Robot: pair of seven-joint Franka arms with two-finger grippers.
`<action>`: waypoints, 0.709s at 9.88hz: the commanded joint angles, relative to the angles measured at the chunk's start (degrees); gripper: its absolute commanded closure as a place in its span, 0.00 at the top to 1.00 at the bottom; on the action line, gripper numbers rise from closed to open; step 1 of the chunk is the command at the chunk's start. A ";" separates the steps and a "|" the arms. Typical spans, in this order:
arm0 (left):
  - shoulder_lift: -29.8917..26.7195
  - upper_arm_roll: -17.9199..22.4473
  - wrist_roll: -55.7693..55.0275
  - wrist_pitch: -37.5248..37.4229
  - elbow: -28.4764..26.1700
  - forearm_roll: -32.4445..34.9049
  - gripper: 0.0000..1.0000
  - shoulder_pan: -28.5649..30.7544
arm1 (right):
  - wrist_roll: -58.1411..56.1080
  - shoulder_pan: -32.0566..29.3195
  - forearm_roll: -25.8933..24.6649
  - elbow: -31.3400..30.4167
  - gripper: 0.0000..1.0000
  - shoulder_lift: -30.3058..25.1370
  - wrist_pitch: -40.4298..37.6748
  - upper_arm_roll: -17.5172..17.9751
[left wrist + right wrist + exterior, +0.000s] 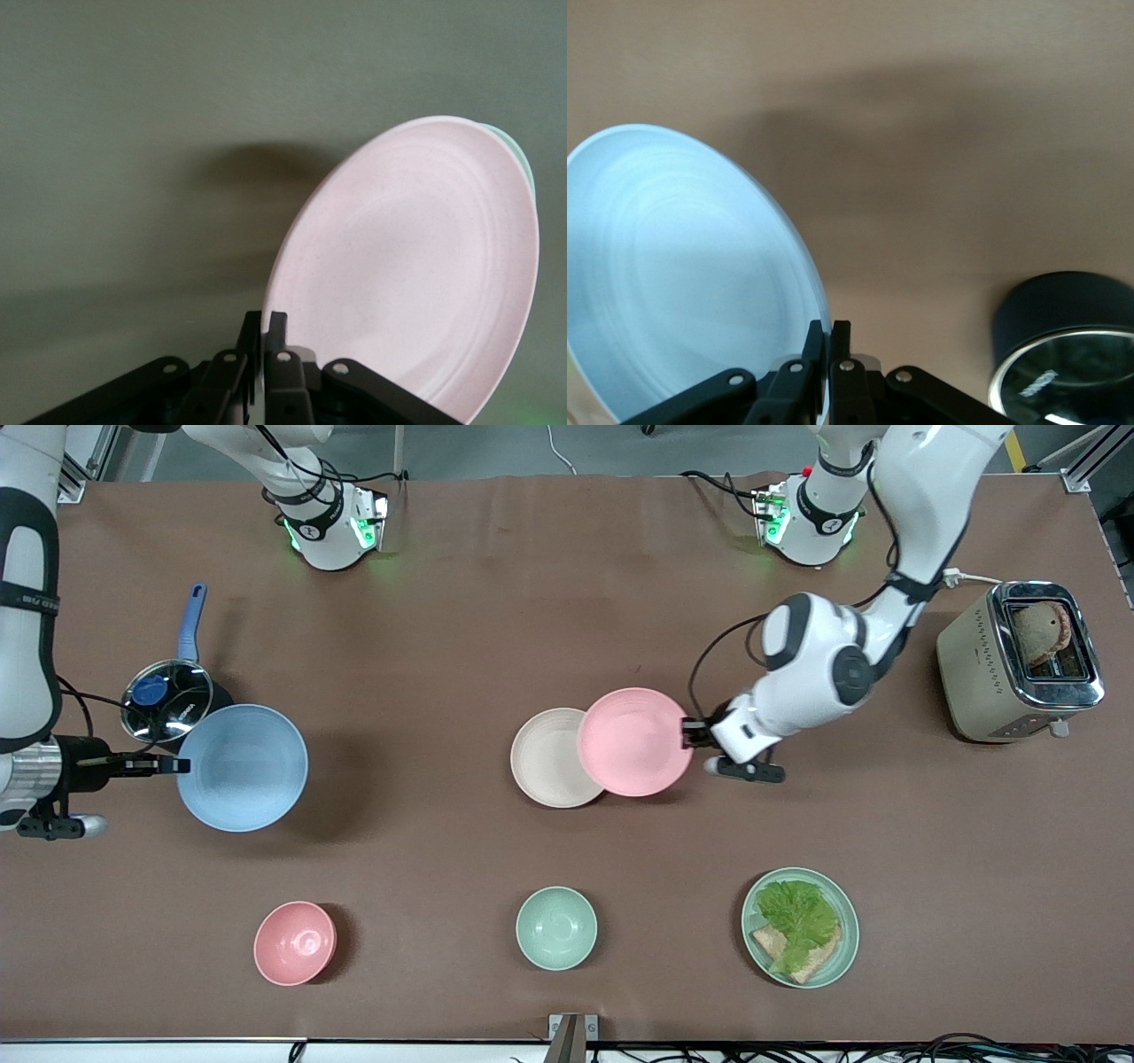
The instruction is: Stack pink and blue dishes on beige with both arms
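The left tool pinches the pale pink round matte plate by its rim at that plate's three o'clock, over the cream-beige round matte plate; the right tool pinches the pale blue round matte plate at its nine o'clock.

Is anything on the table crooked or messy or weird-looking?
Nothing is spilled or broken. Two plates are just up in the air: the left gripper pinches the pink plate by its rim, partly over the beige plate, and the right gripper holds the blue plate by the pot.
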 commanded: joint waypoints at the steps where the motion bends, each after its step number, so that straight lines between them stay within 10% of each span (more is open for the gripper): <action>1: 10.14 -4.43 -13.47 2.00 6.76 9.30 0.02 0.23 | 10.55 -0.34 -3.24 -0.13 0.01 -3.03 -0.67 6.88; 5: 17.73 -6.91 -34.94 7.79 8.72 30.41 0.04 -1.52 | 27.19 0.09 -3.60 -0.92 0.01 -4.53 1.09 16.93; 6: 17.74 -6.91 -37.59 7.81 8.64 32.36 0.11 -1.71 | 29.83 0.10 -3.60 -1.45 0.01 -4.88 2.22 19.29; 7: 17.74 -7.00 -39.62 7.89 9.34 32.38 0.44 -2.06 | 32.03 0.10 -3.60 -3.28 0.01 -6.10 3.71 21.58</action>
